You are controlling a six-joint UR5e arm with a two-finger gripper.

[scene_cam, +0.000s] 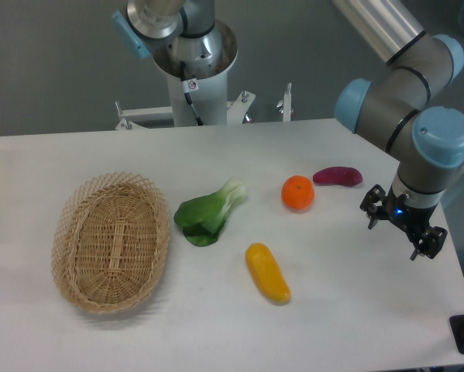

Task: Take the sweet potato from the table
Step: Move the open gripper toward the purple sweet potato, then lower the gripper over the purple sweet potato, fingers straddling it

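The sweet potato is a small dark purple oblong lying flat on the white table, just right of the orange. My gripper hangs over the table's right side, in front of and to the right of the sweet potato and apart from it. Its two dark fingers are spread wide with nothing between them, so it is open.
A round orange sits close beside the sweet potato. A yellow oblong vegetable lies nearer the front, a green bok choy at the middle, and a wicker basket at the left. The arm's base stands behind the table.
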